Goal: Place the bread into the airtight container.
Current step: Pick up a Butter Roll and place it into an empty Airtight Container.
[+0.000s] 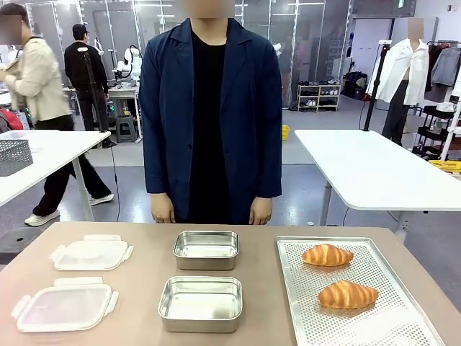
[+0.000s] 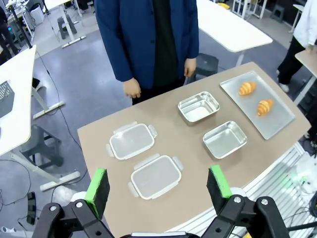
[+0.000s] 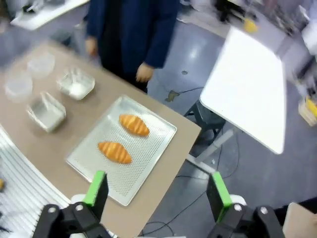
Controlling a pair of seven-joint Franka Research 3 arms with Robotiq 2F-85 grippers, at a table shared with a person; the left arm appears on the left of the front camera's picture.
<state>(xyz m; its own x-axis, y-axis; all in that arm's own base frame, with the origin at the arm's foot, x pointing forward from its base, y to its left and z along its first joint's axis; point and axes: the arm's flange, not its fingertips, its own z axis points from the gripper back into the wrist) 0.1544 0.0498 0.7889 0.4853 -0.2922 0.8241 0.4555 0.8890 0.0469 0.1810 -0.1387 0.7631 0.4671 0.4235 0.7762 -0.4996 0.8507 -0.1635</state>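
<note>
Two golden croissants lie on a perforated metal tray at the table's right: one farther back, one nearer. Two steel containers stand in the middle, one farther and one nearer; both hold nothing. Two clear plastic lids lie at the left. My left gripper hangs open high above the lids. My right gripper hangs open high above the tray's outer edge.
A person in a dark blue jacket stands at the far edge, hands down at their sides. White tables stand behind on both sides. The right wrist view is blurred, with floor past the table's edge.
</note>
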